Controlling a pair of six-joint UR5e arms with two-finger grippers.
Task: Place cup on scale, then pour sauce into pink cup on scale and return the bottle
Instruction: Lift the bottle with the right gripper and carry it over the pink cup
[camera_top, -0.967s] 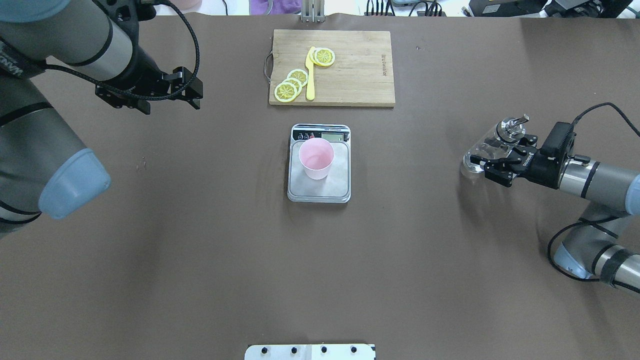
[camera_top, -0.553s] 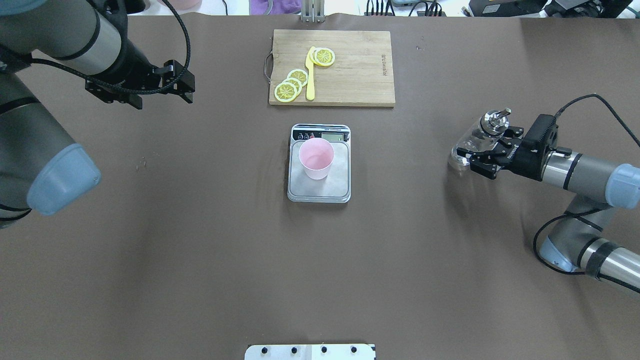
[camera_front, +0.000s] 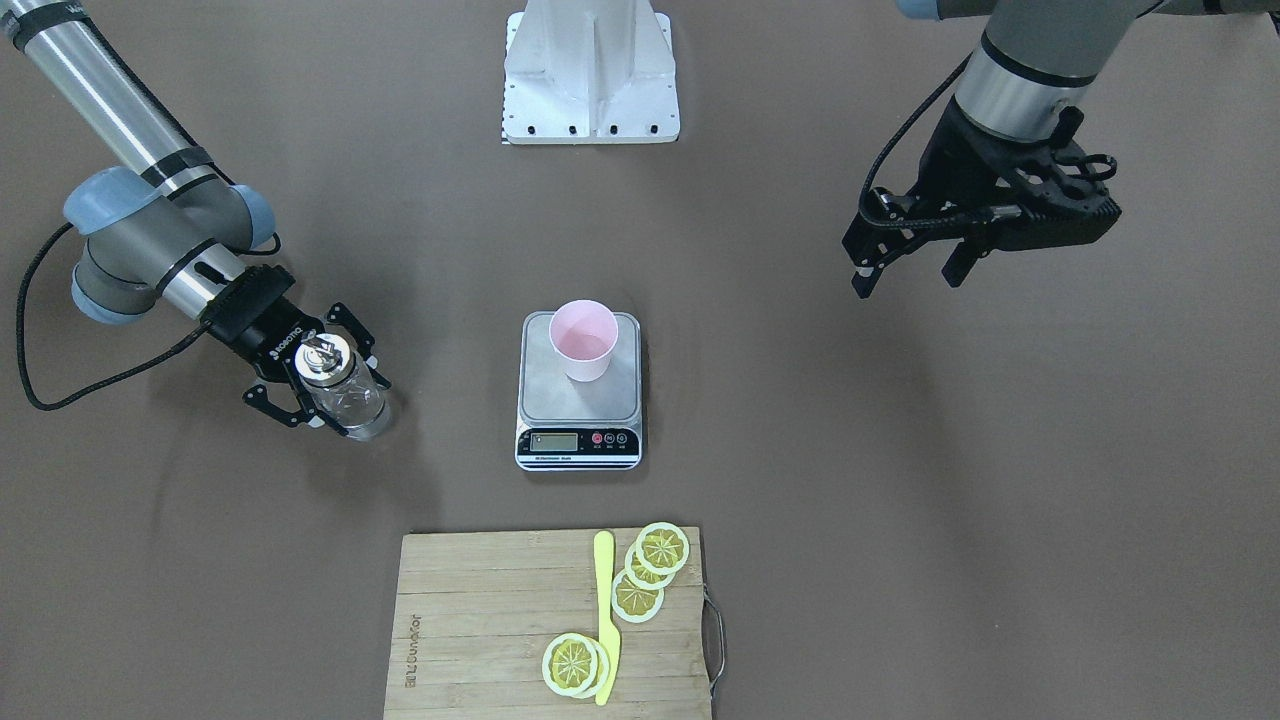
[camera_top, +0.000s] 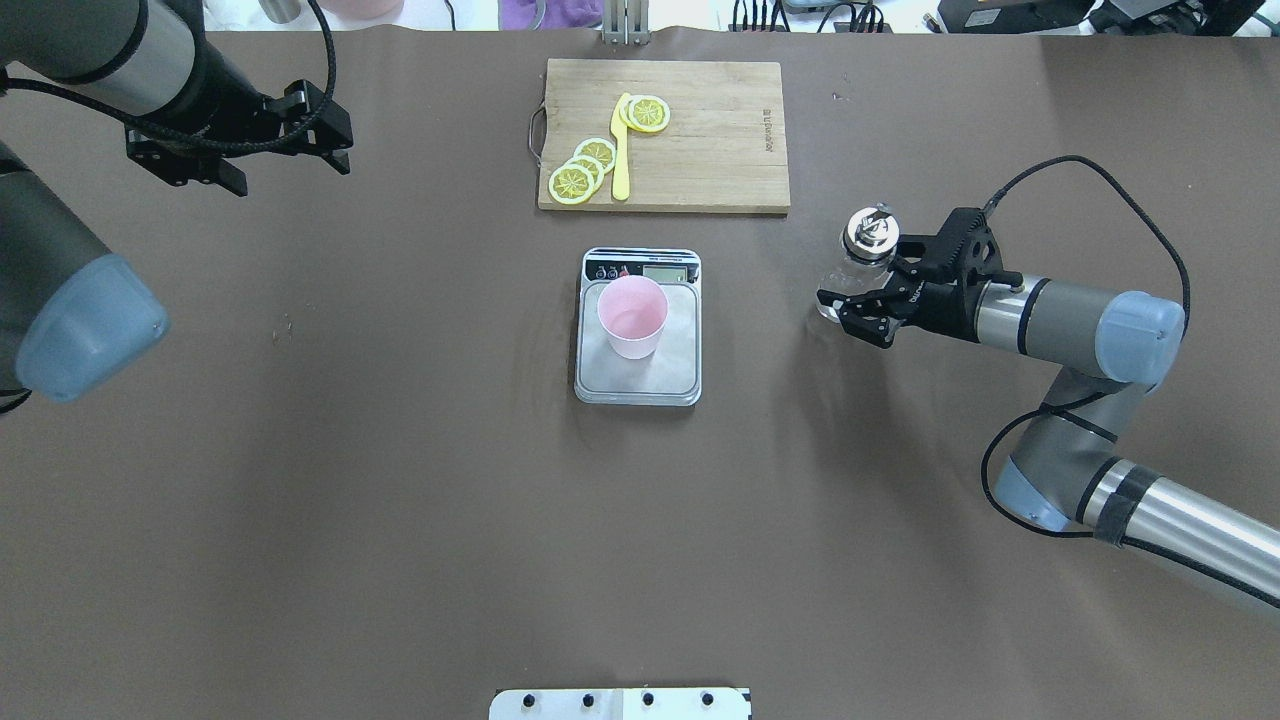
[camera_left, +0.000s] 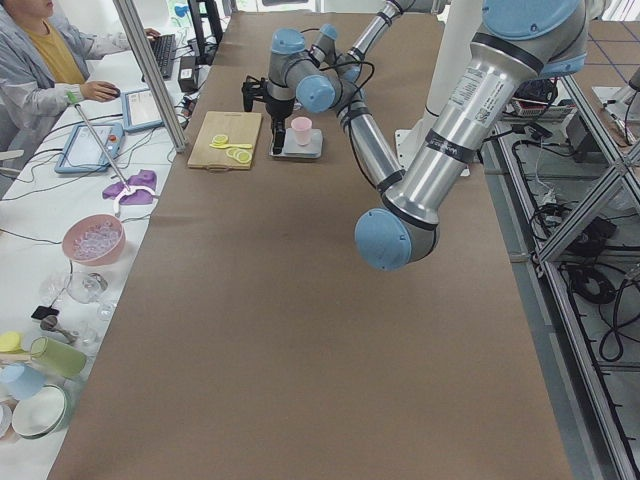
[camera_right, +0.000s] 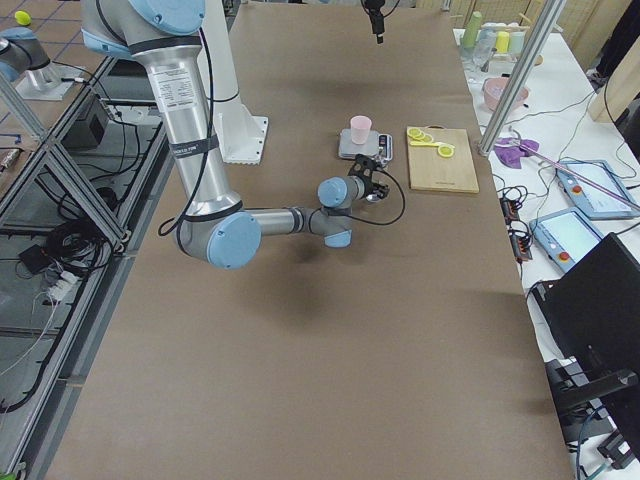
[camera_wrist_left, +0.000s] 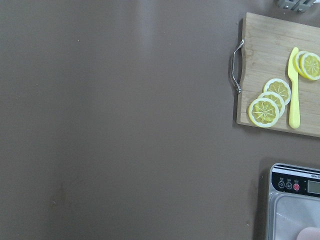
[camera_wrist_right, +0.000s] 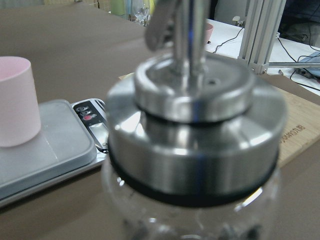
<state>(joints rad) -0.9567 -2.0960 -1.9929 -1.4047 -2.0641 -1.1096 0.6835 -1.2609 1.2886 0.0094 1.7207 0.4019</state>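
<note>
The bottle (camera_top: 848, 283) stands about upright on the robot's right side of the table (camera_top: 400, 500). The right gripper (camera_top: 850, 312) is clamped on its glass body, one finger on each side. Its shiny metal cap (camera_top: 870, 232) and spout point up, and they fill the right wrist view, where the glass below is blurred. I cannot tell whether the bottle's base touches the table or how much sauce is inside.

The pink cup (camera_top: 632, 315) stands upright on the scale (camera_top: 640, 385), about in the middle of the steel platform. The scale sits mid-table, well apart from the bottle.

The left gripper (camera_front: 905, 282) hangs over the table's far left part with its fingers spread and nothing between them.

Beyond the scale lies a wooden cutting board (camera_top: 720, 140) with lemon slices (camera_top: 572, 183) and a yellow knife (camera_top: 621, 160) on it.
</note>
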